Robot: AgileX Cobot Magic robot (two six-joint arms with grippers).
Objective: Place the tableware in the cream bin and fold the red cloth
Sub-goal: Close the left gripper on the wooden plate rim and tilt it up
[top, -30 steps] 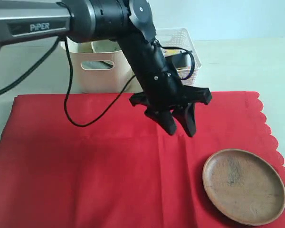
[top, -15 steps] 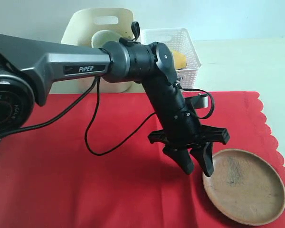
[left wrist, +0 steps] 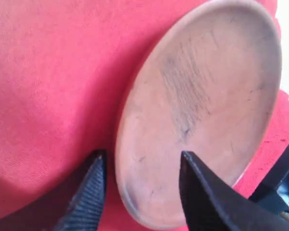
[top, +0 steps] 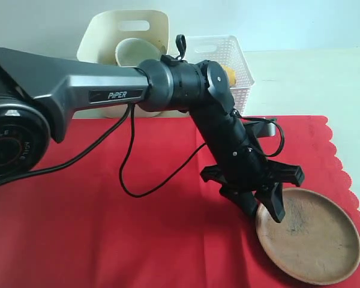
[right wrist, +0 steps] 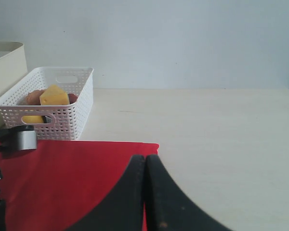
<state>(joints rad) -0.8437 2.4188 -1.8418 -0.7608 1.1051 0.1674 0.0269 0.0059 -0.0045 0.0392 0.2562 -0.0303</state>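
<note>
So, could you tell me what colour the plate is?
The plate is brown; left wrist view.

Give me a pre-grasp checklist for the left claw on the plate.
1. Left claw open: ok, jaws apart.
2. Rim of plate between the jaws: ok, one finger over the red cloth, the other over the plate's inside.
3. Cloth clear of the pinch: cannot tell, the outer finger is close to it.
4. Room in cream bin: cannot tell, bowl already inside.
5. Right claw out of the way: ok, shut, absent from the exterior view.
</note>
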